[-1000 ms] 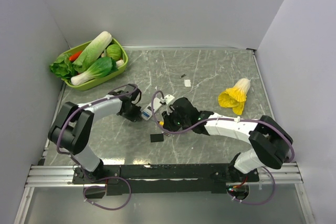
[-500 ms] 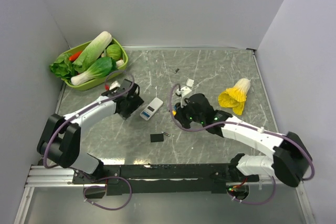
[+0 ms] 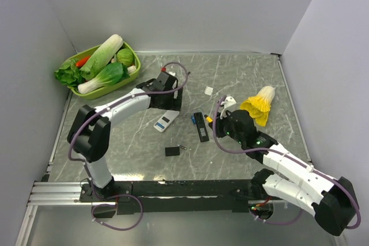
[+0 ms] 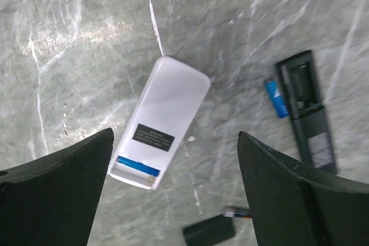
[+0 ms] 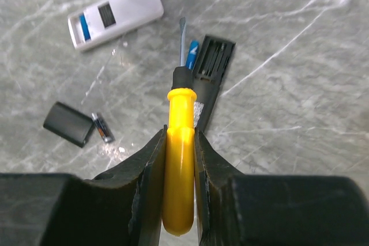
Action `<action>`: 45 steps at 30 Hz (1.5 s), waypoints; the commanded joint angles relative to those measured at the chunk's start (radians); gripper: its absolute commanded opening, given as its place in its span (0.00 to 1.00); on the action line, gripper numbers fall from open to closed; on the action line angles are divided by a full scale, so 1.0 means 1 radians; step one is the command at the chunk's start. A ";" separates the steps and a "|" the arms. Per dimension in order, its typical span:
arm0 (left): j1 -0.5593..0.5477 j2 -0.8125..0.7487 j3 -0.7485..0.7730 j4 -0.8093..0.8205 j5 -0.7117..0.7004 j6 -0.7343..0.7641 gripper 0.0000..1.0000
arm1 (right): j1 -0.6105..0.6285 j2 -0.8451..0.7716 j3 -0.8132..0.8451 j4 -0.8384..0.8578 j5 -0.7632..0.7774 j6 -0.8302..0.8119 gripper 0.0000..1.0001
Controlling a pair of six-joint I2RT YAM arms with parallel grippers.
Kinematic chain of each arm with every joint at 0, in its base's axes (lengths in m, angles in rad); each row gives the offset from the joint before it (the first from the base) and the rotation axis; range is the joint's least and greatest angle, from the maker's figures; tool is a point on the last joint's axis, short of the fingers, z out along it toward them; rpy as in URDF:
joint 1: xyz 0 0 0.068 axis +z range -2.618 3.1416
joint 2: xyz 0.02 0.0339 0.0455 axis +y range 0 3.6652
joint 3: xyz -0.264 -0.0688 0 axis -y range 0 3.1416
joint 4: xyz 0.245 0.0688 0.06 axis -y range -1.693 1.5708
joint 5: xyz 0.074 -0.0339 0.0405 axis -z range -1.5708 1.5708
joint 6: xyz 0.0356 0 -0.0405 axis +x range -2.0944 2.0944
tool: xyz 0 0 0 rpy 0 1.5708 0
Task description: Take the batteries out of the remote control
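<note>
Just beside right pincer's (image 5: 179,137) screwdriver (image 5: 177,191) lies blue batt. (image 5: 191,53)

Glossy marbled tabletop (image 4: 69,56), matt black plastic remote (image 4: 305,110), smooth white plastic remote (image 4: 164,116), shiny yellow screwdriver handle (image 5: 180,159)

a blue battery (image 4: 277,97) lies flat just beside the open-backed black remote (image 4: 305,120), a dark battery (image 5: 102,128) farther off

Grey marbled tabletop (image 3: 242,79) — plain pale walls (image 3: 173,10) on three sides.
</note>
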 commanded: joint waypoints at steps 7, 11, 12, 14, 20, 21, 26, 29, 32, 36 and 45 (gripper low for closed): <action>0.029 0.184 0.287 0.073 -0.213 0.120 0.81 | -0.011 -0.079 -0.055 0.074 -0.062 0.050 0.00; 0.135 0.371 0.581 0.053 -0.077 0.033 0.66 | -0.010 -0.133 -0.071 0.069 -0.084 0.054 0.00; 0.154 0.387 0.600 0.079 -0.011 -0.004 0.62 | -0.011 -0.153 -0.073 0.074 -0.092 0.054 0.00; 0.199 0.421 0.638 0.148 0.040 -0.042 0.61 | -0.011 -0.171 -0.078 0.078 -0.102 0.054 0.00; 0.223 0.473 0.701 0.312 0.031 -0.007 0.72 | -0.011 -0.161 -0.073 0.089 -0.106 0.044 0.00; 0.224 0.490 0.709 0.334 0.026 0.007 0.75 | -0.011 -0.161 -0.074 0.094 -0.127 0.050 0.00; 0.264 0.640 0.810 0.427 0.141 -0.105 0.68 | -0.010 -0.175 -0.079 0.129 -0.179 0.065 0.00; 0.269 0.703 0.850 0.469 0.140 -0.160 0.65 | -0.010 -0.188 -0.071 0.115 -0.176 0.057 0.00; 0.283 0.744 0.872 0.507 0.134 -0.232 0.66 | -0.008 -0.202 -0.055 0.103 -0.182 0.053 0.00; 0.318 0.800 0.879 0.613 0.143 -0.331 0.68 | -0.010 -0.230 -0.045 0.103 -0.198 0.056 0.00; 0.355 0.945 0.968 0.770 0.253 -0.470 0.75 | -0.010 -0.297 -0.012 0.046 -0.181 0.048 0.00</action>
